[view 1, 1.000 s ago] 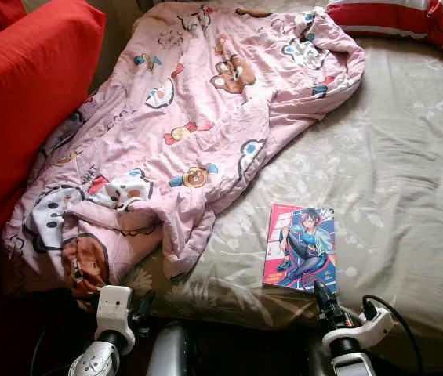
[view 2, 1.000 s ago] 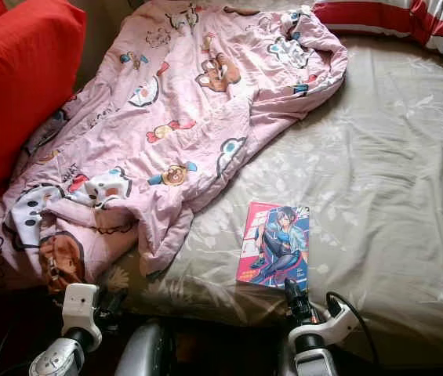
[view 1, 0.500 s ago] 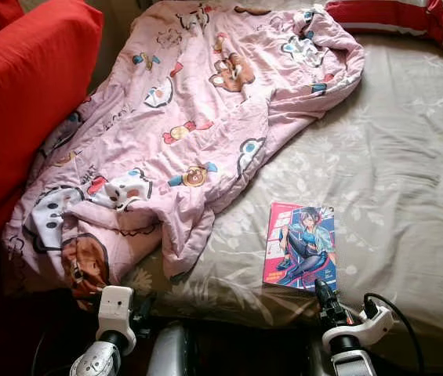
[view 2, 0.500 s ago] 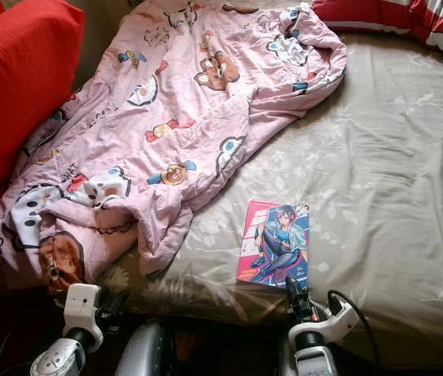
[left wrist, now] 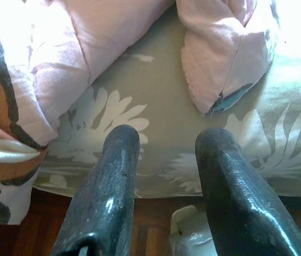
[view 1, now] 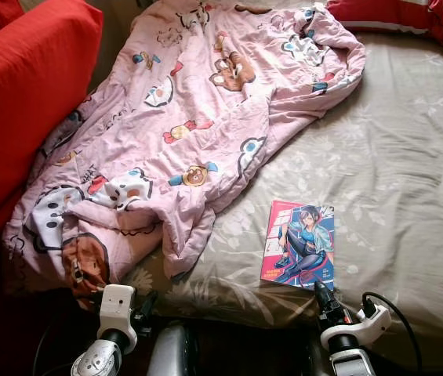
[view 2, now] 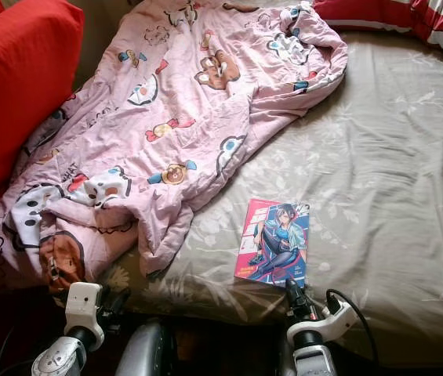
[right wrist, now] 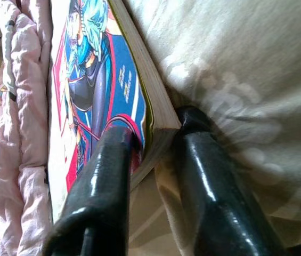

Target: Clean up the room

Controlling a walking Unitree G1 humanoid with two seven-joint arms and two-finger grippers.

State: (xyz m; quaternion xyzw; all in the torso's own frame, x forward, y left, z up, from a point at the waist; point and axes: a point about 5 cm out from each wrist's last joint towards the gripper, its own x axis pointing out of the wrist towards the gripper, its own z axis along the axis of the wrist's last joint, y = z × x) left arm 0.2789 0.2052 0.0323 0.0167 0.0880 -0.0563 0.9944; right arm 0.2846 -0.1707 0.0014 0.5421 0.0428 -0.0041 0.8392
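The right gripper (view 2: 293, 291) sits at the near edge of the bed, its two black fingers (right wrist: 105, 181) set either side of the near corner of the comic book (view 2: 274, 241): one finger lies on the cover, the other is pressed into the bedsheet (view 2: 386, 172) under the book's page edge. The fingers bracket the corner with only a thin gap; whether they already pinch it tight I cannot tell. The book lies flat, stretching away from this gripper, with the crumpled pink quilt (view 2: 182, 117) further off to its left. The left gripper (left wrist: 163, 176) hangs low by the bed's edge with its fingers apart and nothing between them, a folded corner of the quilt just ahead of it. A red cushion (view 2: 17, 86) stands well off to the left.

The step in hand looks to be picking up the book as part of tidying. The next move likely calls for a firm close on the corner, then a careful lift, since a thick book held by one corner may droop or slip.
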